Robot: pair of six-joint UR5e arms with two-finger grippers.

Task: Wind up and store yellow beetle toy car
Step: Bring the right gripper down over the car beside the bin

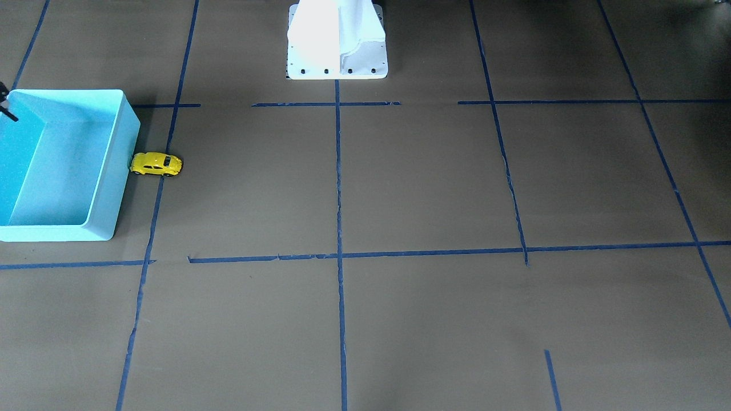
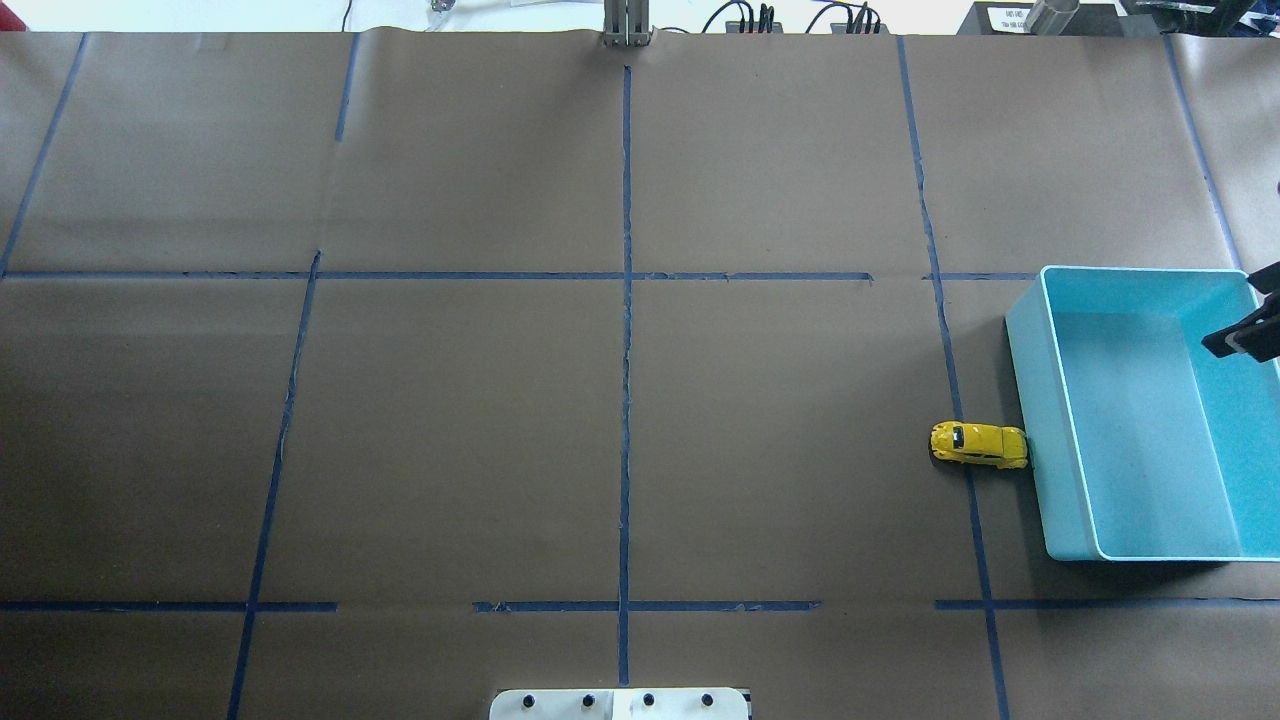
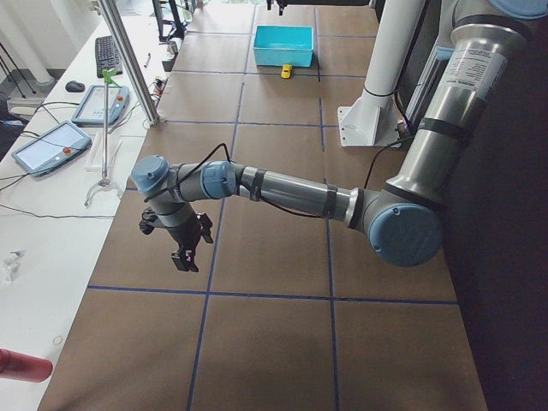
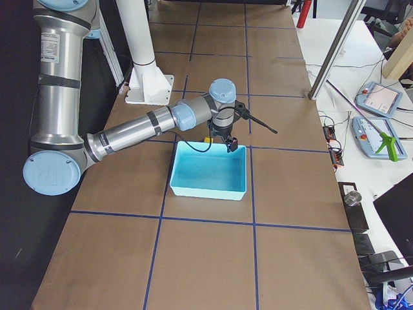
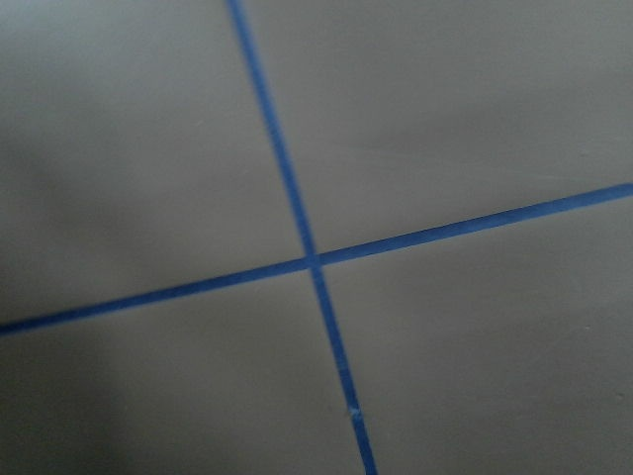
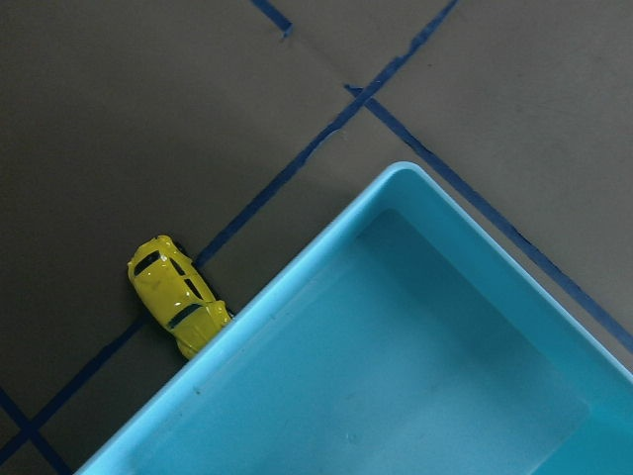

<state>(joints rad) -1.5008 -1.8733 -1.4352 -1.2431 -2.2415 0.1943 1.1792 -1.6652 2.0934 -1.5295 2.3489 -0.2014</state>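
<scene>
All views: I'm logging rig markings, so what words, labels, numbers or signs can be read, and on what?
No text is readable anywhere.
Right arm's label: print too small.
Left arm's label: too small.
White sign in the background: blurred.
Yellow beetle toy car, turquoise bin: no markings visible.

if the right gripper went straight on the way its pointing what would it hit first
Probably the turquoise bin, on its floor: the right gripper hangs pointing down over it. Its height is unclear, so a wall or rim could come first. The yellow beetle toy car sits outside, off that line.
</scene>
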